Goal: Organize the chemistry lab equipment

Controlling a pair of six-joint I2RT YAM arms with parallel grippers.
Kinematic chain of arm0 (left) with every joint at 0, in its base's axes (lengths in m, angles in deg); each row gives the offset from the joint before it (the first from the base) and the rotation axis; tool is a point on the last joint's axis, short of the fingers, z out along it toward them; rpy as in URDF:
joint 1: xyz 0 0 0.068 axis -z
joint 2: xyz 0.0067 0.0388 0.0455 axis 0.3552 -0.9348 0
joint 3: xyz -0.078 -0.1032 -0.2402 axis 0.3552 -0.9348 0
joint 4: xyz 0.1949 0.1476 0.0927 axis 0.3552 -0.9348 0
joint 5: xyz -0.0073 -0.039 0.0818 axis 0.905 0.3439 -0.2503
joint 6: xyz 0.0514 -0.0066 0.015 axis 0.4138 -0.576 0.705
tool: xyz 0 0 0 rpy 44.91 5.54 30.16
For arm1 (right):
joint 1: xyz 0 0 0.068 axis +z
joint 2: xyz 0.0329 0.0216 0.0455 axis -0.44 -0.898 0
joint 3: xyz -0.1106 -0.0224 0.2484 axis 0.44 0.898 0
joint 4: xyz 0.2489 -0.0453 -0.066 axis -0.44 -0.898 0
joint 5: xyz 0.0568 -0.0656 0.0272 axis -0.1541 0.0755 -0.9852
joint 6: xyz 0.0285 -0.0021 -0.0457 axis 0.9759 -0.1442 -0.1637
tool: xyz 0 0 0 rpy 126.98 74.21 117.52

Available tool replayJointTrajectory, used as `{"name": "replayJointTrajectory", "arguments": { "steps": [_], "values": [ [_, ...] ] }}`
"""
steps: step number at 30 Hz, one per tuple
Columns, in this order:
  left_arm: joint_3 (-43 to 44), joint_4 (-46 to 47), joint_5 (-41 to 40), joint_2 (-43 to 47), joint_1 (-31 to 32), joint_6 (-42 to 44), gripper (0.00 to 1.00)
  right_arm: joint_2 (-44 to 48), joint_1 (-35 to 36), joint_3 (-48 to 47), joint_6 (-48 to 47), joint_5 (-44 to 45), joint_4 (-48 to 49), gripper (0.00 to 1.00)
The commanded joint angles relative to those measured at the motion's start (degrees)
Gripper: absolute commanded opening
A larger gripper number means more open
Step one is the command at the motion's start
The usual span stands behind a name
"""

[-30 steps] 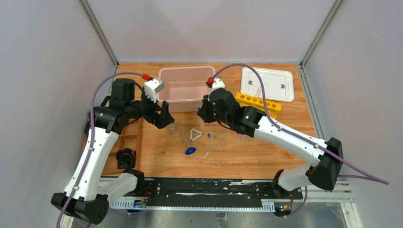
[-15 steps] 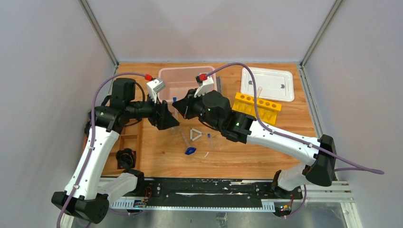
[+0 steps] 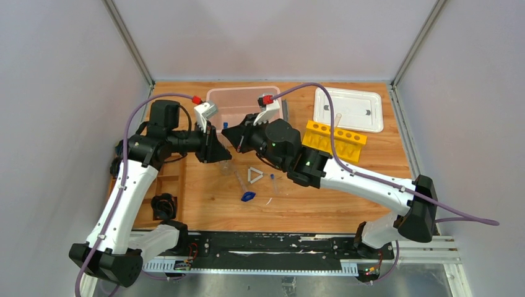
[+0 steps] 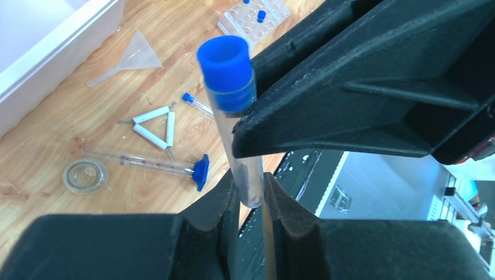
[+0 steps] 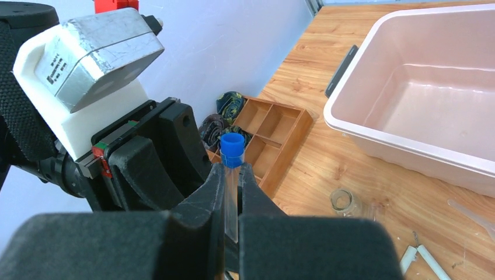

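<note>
A clear tube with a blue cap (image 4: 225, 76) hangs in the air between both arms, in front of the pink bin. My right gripper (image 5: 232, 175) is shut on it just below the cap (image 5: 232, 146). My left gripper (image 4: 250, 184) is shut on its rounded bottom end. In the top view the two grippers meet, left (image 3: 218, 148) and right (image 3: 232, 137). On the table below lie the white triangle (image 3: 254, 175), a clear measuring tube with a blue end (image 3: 247, 197), a small clear beaker (image 3: 225, 167), a funnel (image 4: 137, 55) and another capped tube (image 3: 273, 180).
The pink bin (image 3: 238, 105) stands at the back, a white lid (image 3: 348, 109) at the back right, and the yellow rack (image 3: 334, 141) in front of the lid. A clear rack (image 4: 254, 14) holds capped tubes. A wooden compartment tray (image 3: 166, 185) sits at the left edge.
My right gripper has carried the tube leftwards to the left gripper. The left jaws, wide a second ago, have closed on the tube's bottom end.
</note>
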Motion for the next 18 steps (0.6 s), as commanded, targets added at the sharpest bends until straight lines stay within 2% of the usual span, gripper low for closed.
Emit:
{"name": "replayJointTrajectory", "arguments": {
  "steps": [1, 4, 9, 14, 18],
  "values": [
    [1.58, 0.95, -0.44, 0.13, 0.0, 0.65, 0.14, 0.53, 0.99, 1.4, 0.84, 1.73, 2.08, 0.0],
    [1.53, 0.86, -1.36, 0.2, 0.05, 1.29, 0.02, 0.57, 0.82, 0.39, 1.97, 3.16, -1.43, 0.14],
    [-0.66, 0.89, -2.47, 1.79, 0.08, 6.21, 0.0, 1.02, -2.19, -5.59, 3.76, -1.95, -14.26, 0.46],
    [-3.53, 0.82, -5.04, 4.92, 0.07, 13.79, 0.0, -2.96, -5.66, -19.62, 0.54, -13.36, -33.1, 0.56],
    [-4.02, -0.71, -6.16, 5.38, 0.08, 17.71, 0.0, -5.75, -7.81, -27.73, -2.2, -22.61, -42.03, 0.61]
  ]
}}
